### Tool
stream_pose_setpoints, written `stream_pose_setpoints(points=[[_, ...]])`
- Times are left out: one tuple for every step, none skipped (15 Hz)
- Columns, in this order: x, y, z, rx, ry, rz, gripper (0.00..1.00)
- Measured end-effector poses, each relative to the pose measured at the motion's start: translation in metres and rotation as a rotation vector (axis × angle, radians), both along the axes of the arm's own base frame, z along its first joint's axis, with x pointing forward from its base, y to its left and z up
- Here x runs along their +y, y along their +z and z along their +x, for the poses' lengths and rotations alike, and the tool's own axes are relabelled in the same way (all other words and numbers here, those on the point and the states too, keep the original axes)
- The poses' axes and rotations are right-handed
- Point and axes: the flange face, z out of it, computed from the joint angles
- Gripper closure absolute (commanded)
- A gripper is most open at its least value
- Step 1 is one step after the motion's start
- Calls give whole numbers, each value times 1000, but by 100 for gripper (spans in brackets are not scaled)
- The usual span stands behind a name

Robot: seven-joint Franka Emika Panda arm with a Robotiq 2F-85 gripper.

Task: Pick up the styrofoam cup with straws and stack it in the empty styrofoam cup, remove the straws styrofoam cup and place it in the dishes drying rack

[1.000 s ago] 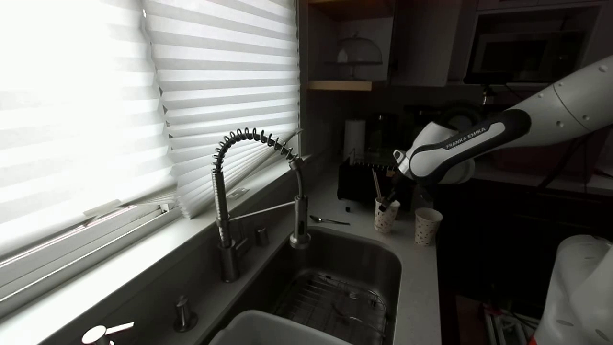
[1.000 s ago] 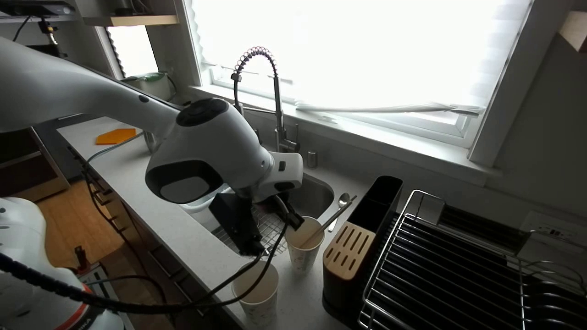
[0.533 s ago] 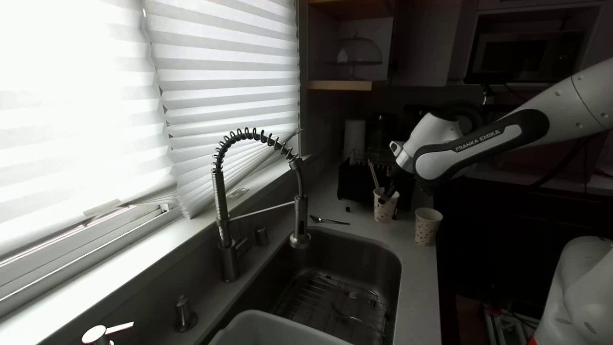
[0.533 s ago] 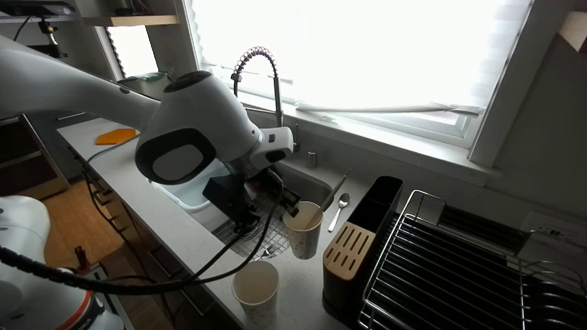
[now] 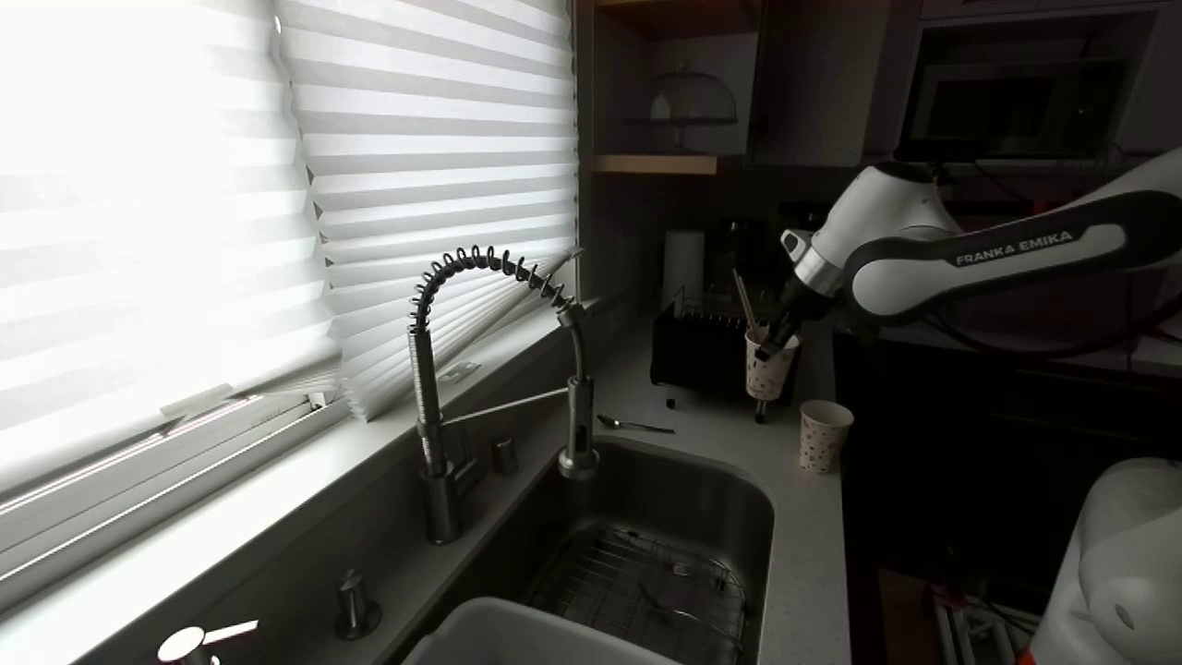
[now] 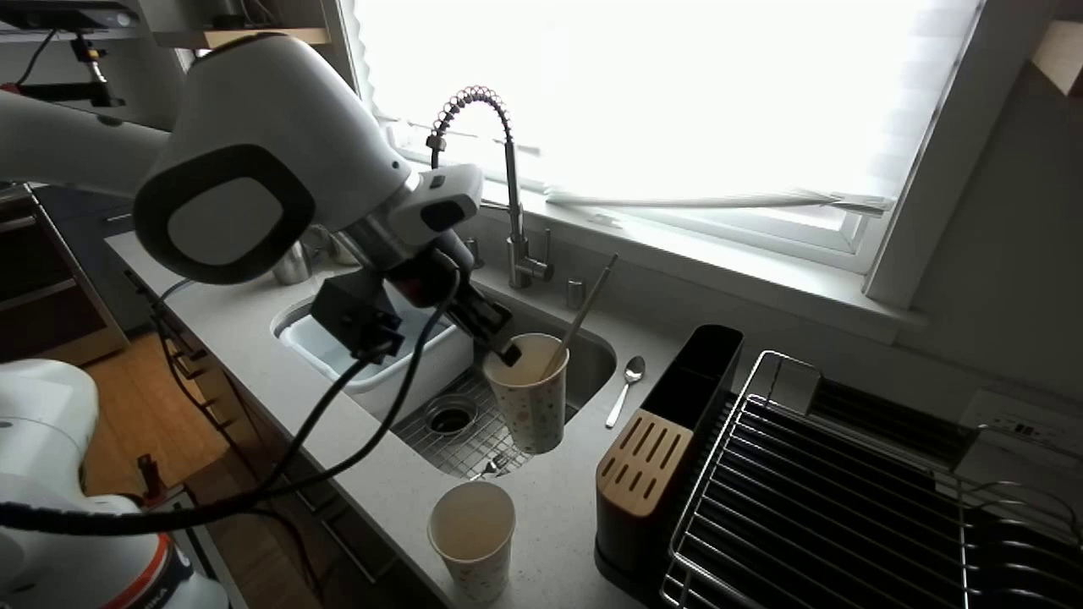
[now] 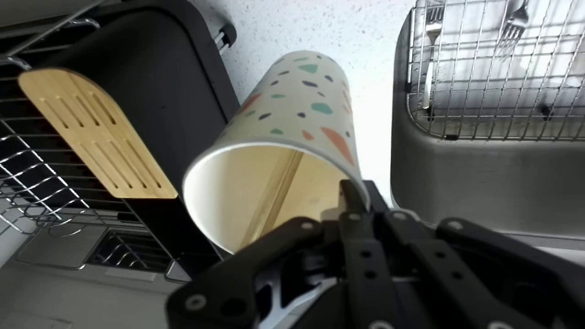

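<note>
My gripper (image 7: 361, 194) is shut on the rim of the patterned cup with straws (image 7: 304, 103), one finger inside and one outside. This cup also shows in both exterior views (image 5: 769, 369) (image 6: 531, 410), held above the counter. The straws (image 6: 582, 315) lean inside it and stick out over the rim; they also show in the wrist view (image 7: 274, 192). The empty cup (image 6: 475, 541) stands upright on the counter near its front edge, apart from the held cup; it also shows in an exterior view (image 5: 822, 439). The dish drying rack (image 6: 812, 495) stands at the right there.
A black utensil holder with a slotted wooden top (image 6: 645, 461) stands between the cups and the rack. The sink (image 7: 480, 183) holds a wire grid with forks (image 7: 432, 29) and a white basin (image 6: 419, 364). A spoon (image 6: 628, 389) lies behind. A tall spring faucet (image 6: 513, 199) rises over the sink.
My gripper has lifted the cup with straws off the counter. It has moved up, and leftward in the view with the drying rack in front. The empty cup has not moved.
</note>
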Motion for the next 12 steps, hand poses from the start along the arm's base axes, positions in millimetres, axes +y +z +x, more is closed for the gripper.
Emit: stream_pose_setpoints(points=[[2, 8, -8, -2, -14, 0, 99], [3, 15, -17, -4, -30, 1, 99], [4, 22, -25, -4, -45, 3, 99], [5, 28, -33, -1, -62, 3, 99], [5, 32, -42, 5, -81, 4, 99], [4, 36, -51, 13, -103, 6, 99], [2, 37, -59, 24, -126, 13, 99], [0, 38, -67, 34, -149, 21, 99], [-2, 38, -74, 41, -168, 28, 99], [-4, 38, -81, 45, -188, 36, 99], [-6, 36, -87, 46, -206, 42, 99], [-8, 33, -92, 48, -224, 47, 99]])
